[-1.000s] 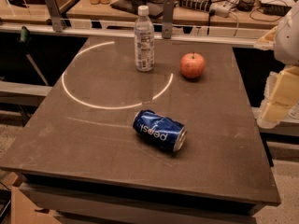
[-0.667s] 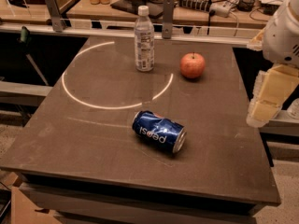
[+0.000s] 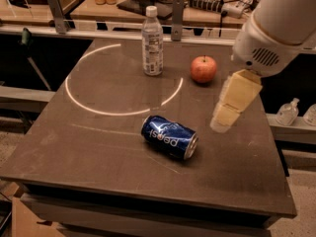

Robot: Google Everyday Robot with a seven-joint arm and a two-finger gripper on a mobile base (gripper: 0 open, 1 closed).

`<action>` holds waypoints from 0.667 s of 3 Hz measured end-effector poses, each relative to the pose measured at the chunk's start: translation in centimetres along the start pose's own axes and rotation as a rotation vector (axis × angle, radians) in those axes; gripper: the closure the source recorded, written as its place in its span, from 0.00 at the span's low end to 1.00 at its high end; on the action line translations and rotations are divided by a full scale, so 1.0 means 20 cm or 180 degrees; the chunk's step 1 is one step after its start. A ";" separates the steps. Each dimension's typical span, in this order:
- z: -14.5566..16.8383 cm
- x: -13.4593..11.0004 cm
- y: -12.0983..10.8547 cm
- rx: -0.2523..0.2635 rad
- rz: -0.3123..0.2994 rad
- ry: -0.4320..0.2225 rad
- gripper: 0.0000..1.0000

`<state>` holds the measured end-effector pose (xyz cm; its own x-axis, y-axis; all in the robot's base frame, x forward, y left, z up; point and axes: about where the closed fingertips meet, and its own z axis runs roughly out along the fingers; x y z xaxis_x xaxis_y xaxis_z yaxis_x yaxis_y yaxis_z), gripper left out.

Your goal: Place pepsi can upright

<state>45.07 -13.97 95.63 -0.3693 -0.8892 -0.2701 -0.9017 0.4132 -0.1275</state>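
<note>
**Q:** Entry one. Where is the pepsi can [image 3: 169, 137]?

**A:** It lies on its side on the dark table [image 3: 74, 167], a little toward the near edge from the middle. One silver end points to the front right. The white lettering runs along the blue wall and reads upside down from this camera. The can is not upright, and nothing touches it.

**Q:** What is nearest to it?

**A:** A thin bright ring [image 3: 74, 97] is drawn on the tabletop. The can sits just outside the ring's near arc.

**Q:** And your gripper?

**A:** My gripper [image 3: 222, 122] hangs above the table to the right of the can. It is near the can but apart from it, and it slants down and to the left. It carries nothing. I cannot tell whether it is spread or closed. The cream-coloured part blends into one block from this angle. My white arm housing [image 3: 276, 28] fills the upper right corner above it.

**Q:** What else is on the table?

**A:** A clear plastic bottle [image 3: 152, 41] with a white cap stands upright inside the ring, toward its far side. A red apple [image 3: 203, 69] sits just outside the ring to the right, beyond my gripper.

**Q:** And beyond the table?

**A:** A small pump bottle [image 3: 286, 112] stands on a lower ledge at the right. Behind the table is a bench strewn with cables [image 3: 212, 1].
</note>
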 end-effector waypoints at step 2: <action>0.24 -0.24 0.22 -0.0246 0.0263 0.0008 0.00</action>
<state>44.04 -6.92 91.72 -0.4435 -0.8533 -0.2742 -0.8828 0.4688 -0.0309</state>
